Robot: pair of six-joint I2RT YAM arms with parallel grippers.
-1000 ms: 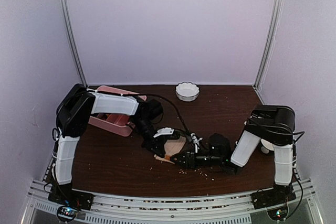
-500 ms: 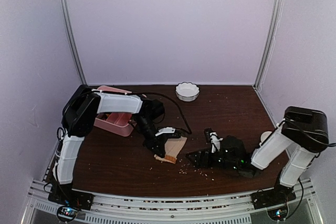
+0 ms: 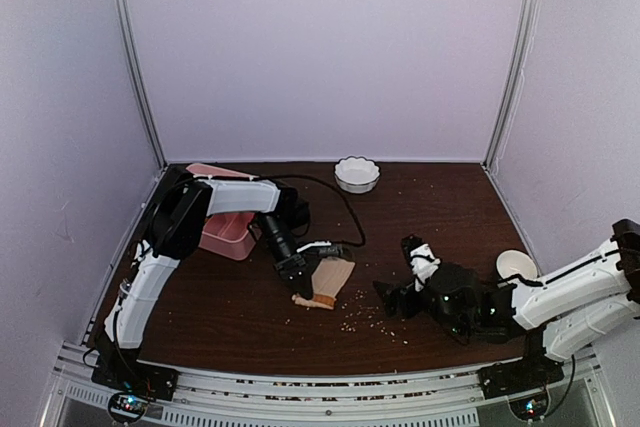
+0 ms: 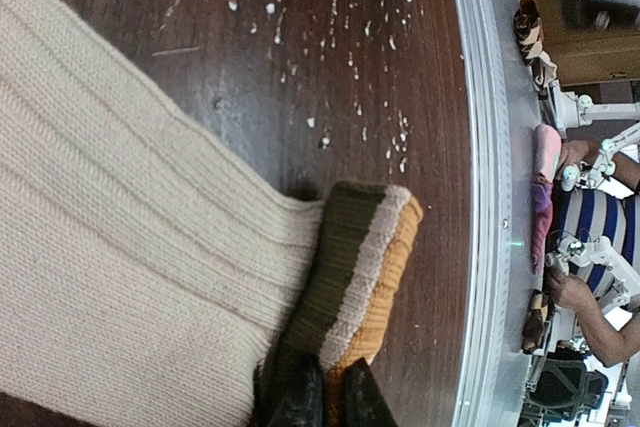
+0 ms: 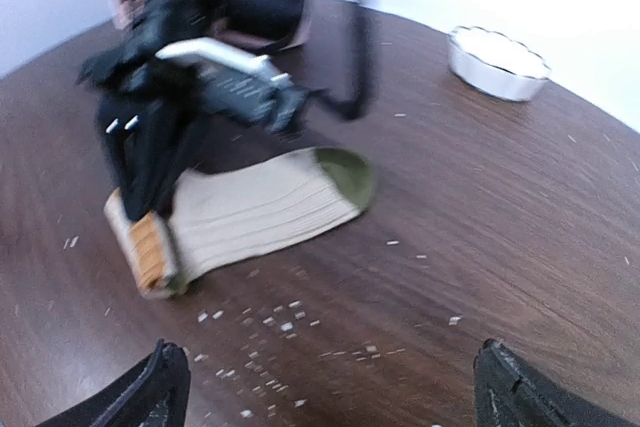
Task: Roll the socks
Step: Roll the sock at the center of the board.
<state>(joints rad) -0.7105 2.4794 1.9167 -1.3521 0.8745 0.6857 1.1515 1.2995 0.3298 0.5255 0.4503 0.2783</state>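
Note:
Of the socks I make out one beige ribbed sock (image 3: pixel 331 275) lying flat on the dark wooden table (image 3: pixel 440 217), green toe (image 5: pixel 345 173) pointing away and striped cuff (image 4: pixel 365 262) nearest the front edge. The cuff has green, pale and orange bands. My left gripper (image 4: pixel 331 403) is shut on the cuff's edge, and its dark fingers (image 4: pixel 300 397) pinch the orange band. My left gripper (image 3: pixel 300 285) stands over the sock's left end in the top view. To the sock's right, and apart from it, my right gripper (image 3: pixel 392 299) is open. Only tabletop and crumbs lie between its fingertips (image 5: pixel 165 387).
A white scalloped bowl (image 3: pixel 357 174) stands at the back centre. A pink tray (image 3: pixel 226 233) sits at the left behind my left arm. A white round cup (image 3: pixel 515 265) is near the right edge. Pale crumbs (image 3: pixel 372 317) are scattered in front of the sock.
My right gripper opened wide and drew back to the right, away from the sock. My left gripper kept its grip on the cuff and hardly moved.

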